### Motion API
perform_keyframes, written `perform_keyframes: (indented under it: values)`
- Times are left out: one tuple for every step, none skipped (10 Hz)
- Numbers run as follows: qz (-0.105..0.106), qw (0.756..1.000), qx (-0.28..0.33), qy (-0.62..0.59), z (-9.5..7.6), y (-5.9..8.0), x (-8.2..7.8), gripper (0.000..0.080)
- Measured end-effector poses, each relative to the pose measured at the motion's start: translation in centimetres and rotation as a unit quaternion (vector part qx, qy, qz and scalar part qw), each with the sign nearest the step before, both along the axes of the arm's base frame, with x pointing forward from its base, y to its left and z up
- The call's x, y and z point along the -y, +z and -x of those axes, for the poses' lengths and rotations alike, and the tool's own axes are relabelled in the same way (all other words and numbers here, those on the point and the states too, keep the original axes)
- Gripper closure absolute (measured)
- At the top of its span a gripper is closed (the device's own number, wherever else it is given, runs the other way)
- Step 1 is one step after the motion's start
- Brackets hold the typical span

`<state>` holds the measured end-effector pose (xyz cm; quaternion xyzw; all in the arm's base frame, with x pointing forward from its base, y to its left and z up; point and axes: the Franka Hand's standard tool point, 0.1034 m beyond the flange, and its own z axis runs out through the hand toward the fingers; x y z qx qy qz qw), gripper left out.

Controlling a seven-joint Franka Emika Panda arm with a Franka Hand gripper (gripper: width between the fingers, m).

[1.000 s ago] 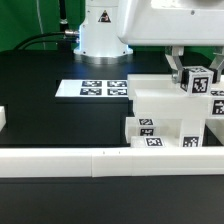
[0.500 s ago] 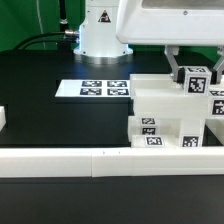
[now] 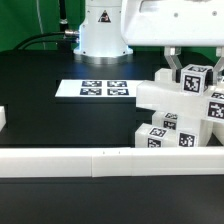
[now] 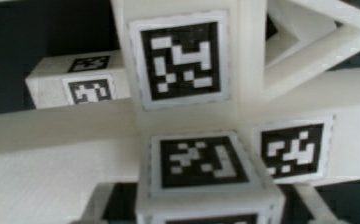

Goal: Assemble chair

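Observation:
The chair (image 3: 165, 100) is a cluster of chunky white pieces with black-and-white tags at the exterior view's right, standing upright, turned at an angle, on the black table. My gripper (image 3: 194, 70) comes down from above, with a finger on each side of a tagged square post (image 3: 197, 80) at the top of the cluster. In the wrist view the tagged post (image 4: 184, 62) fills the middle, with an X-braced piece (image 4: 319, 45) beside it. My gripper (image 4: 203, 205) is shut on the post, with the fingers (image 4: 120, 198) pressed against its sides.
The marker board (image 3: 100, 89) lies flat near the robot base (image 3: 100, 30). A long low white border rail (image 3: 70, 160) runs along the front edge. A small white piece (image 3: 3, 120) shows at the exterior view's left edge.
The chair cluster has turned upright, nearly in place, moving with my gripper. The grip on the post is unchanged.

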<state>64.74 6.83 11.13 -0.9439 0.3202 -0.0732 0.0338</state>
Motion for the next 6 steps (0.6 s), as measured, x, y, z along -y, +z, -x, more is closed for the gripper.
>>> perform_keyframes:
  values:
    - [0.001,1.000,0.000,0.007,0.0,-0.1,0.0,0.0515]
    - [0.004,1.000,0.000,0.028,0.0,0.1,-0.1,0.0344]
    - [0.007,0.998,0.004,0.059,-0.1,0.8,-0.5,0.0204]
    - [0.020,0.991,0.010,0.132,-0.2,1.3,-0.6,0.0204]
    - [0.035,0.976,0.016,0.216,-0.3,1.9,-0.9,0.0162]
    - [0.042,0.964,0.022,0.261,-0.2,2.4,-1.0,0.0152]
